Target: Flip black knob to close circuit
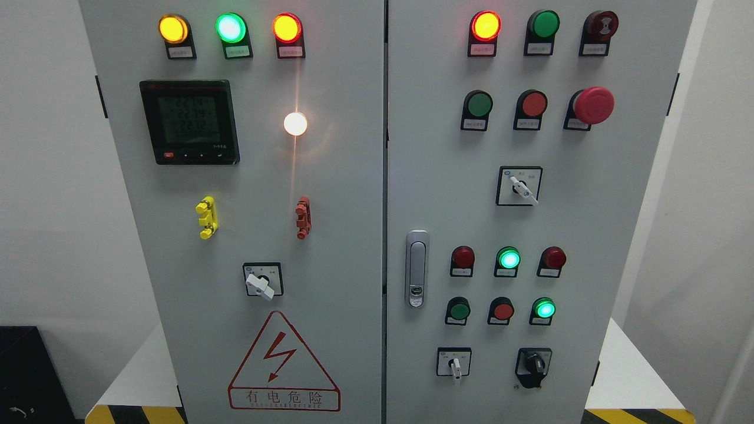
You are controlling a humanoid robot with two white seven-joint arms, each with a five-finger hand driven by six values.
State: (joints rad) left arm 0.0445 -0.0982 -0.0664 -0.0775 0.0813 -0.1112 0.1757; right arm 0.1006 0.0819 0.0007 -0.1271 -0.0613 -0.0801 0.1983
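The black knob [535, 365] is a rotary switch at the lower right of the grey cabinet's right door [624, 235]. Its handle points roughly up and slightly left. Left of it is a white-handled selector switch [454, 363]. Neither of my hands nor arms shows in the head view.
The right door holds lit red [486, 25] and green lamps [509, 258], push buttons, a red emergency stop [593, 105], another selector [519, 186] and a metal latch handle [417, 268]. The left door has a meter [189, 121], a white selector [262, 281] and a warning triangle [283, 365].
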